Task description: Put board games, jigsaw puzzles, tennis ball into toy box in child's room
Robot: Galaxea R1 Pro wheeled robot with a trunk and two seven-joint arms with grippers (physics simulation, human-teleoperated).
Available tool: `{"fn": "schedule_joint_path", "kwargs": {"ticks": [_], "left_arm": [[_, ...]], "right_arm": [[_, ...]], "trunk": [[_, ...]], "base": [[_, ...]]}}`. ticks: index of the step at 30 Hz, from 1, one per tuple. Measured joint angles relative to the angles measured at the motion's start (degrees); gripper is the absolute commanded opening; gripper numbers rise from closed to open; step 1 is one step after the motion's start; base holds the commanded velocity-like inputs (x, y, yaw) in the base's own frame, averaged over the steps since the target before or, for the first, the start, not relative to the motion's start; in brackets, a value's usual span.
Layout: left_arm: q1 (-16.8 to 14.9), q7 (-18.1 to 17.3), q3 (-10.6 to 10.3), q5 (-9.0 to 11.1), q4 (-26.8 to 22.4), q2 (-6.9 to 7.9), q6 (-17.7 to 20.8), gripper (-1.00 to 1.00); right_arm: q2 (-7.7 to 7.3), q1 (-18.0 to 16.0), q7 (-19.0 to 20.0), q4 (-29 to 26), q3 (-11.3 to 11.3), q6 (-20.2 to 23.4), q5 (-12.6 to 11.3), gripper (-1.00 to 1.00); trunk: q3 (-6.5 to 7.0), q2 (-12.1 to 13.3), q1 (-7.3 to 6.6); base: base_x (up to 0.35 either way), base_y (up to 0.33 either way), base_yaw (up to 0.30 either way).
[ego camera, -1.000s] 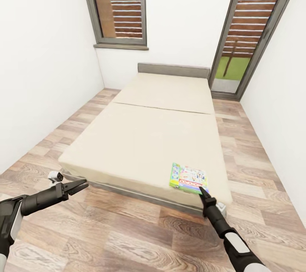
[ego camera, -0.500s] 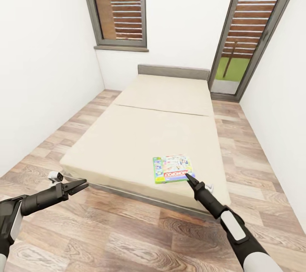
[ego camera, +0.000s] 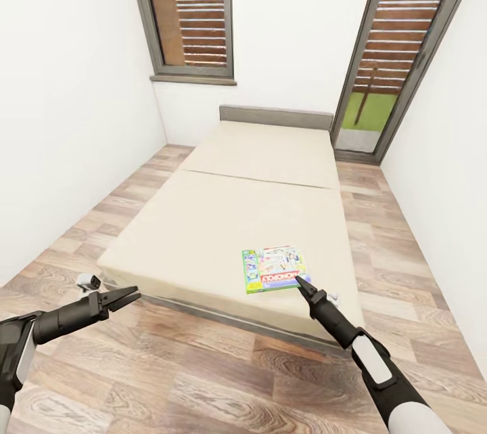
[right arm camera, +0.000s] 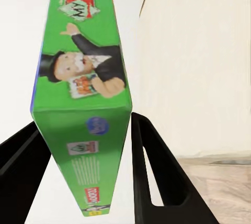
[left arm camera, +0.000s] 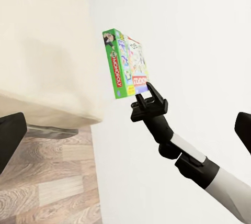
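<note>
A white-and-green board game (ego camera: pixel 274 269) is held up above the foot of the bed (ego camera: pixel 230 217), its beige sheet bare. My right gripper (ego camera: pixel 299 281) is at the box's near right corner. In the right wrist view the box's green edge (right arm camera: pixel 83 77) sits between the two black fingers (right arm camera: pixel 151 171), which are shut on it. The left wrist view shows the same box (left arm camera: pixel 125 64) with the right gripper (left arm camera: pixel 151 92) at its corner. Off the bed's left foot corner my left gripper (ego camera: pixel 127 296) hangs open over the floor, holding nothing.
The bed's grey headboard (ego camera: pixel 276 113) stands against the far white wall, between a tall window (ego camera: pixel 189 11) and a glass door (ego camera: pixel 396 48). Wood-plank floor (ego camera: pixel 203 366) runs along both sides and in front. The small white object (ego camera: pixel 88 279) by the left foot corner is the camera on my left gripper.
My right gripper has carried the board game left through the air above the bed, mostly in the first half second. The left arm has stayed still.
</note>
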Motion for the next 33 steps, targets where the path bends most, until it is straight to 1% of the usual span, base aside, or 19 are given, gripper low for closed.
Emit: {"fn": "schedule_joint_path", "kwargs": {"ticks": [3,4,6,12,14,17,19,22,26,29,31,33], "left_arm": [[0.0,0.0,0.0,0.0,0.0,0.0,0.0,1.0],[0.0,0.0,0.0,0.0,0.0,0.0,0.0,1.0],[0.0,0.0,0.0,0.0,0.0,0.0,0.0,1.0],[0.0,0.0,0.0,0.0,0.0,0.0,0.0,1.0],[0.0,0.0,0.0,0.0,0.0,0.0,0.0,1.0],[0.0,0.0,0.0,-0.1,0.0,0.0,0.0,1.0],[0.0,0.0,0.0,-0.1,0.0,0.0,0.0,1.0],[0.0,0.0,0.0,-0.2,0.0,0.02,0.0,1.0],[0.0,0.0,0.1,-0.4,0.0,0.17,-0.1,1.0],[0.0,0.0,0.5,-0.5,0.0,0.86,0.0,1.0],[0.0,0.0,0.7,-0.6,0.1,1.6,0.0,1.0],[0.0,0.0,0.8,-0.6,0.2,2.65,0.1,1.0]], "right_arm": [[-0.02,0.0,-0.4,0.0,0.1,0.5,-0.1,-1.0],[-0.1,0.0,-0.7,0.0,0.3,2.6,0.2,-1.0],[-0.12,0.0,-0.5,0.0,0.2,3.5,0.0,-1.0],[-0.15,0.0,-0.5,-0.1,0.3,4.0,0.3,-1.0],[-0.23,0.0,-0.8,-0.1,0.3,4.2,1.1,-1.0],[-0.76,0.0,-1.0,-0.1,0.3,4.5,4.2,-1.0],[-1.08,0.0,-0.3,-0.2,0.2,4.4,5.9,-1.0],[-1.21,0.0,0.5,-1.8,0.1,4.3,6.4,-1.0],[-1.33,0.0,0.6,-3.8,0.1,4.1,6.8,-1.0],[-1.34,0.0,0.4,-4.0,0.0,4.1,6.9,-1.0],[-1.35,0.0,0.3,-4.1,0.0,4.1,6.9,-1.0],[-1.35,0.0,0.3,-4.1,0.0,4.0,6.9,-1.0]], "trunk": [[0.54,1.2,-0.66],[0.72,1.6,-0.88],[1.08,2.4,-1.32],[2.15,4.8,-2.64],[2.51,5.6,-3.08],[3.05,6.8,-3.73],[3.41,7.6,-4.17],[3.95,8.8,-4.83],[4.67,10.4,-5.71],[5.29,11.6,-6.37],[5.78,12.4,-6.81],[6.3,13.2,-7.25]], "base": [[0.0,0.0,0.0],[0.0,0.0,0.0],[0.0,0.0,0.0],[0.0,0.0,0.0],[0.0,0.0,0.0],[0.0,0.0,0.0],[0.0,0.0,0.0],[0.0,0.0,0.0],[0.0,0.0,0.0],[0.0,0.0,0.015],[0.0,0.0,0.051],[0.0,0.0,0.063]]}}
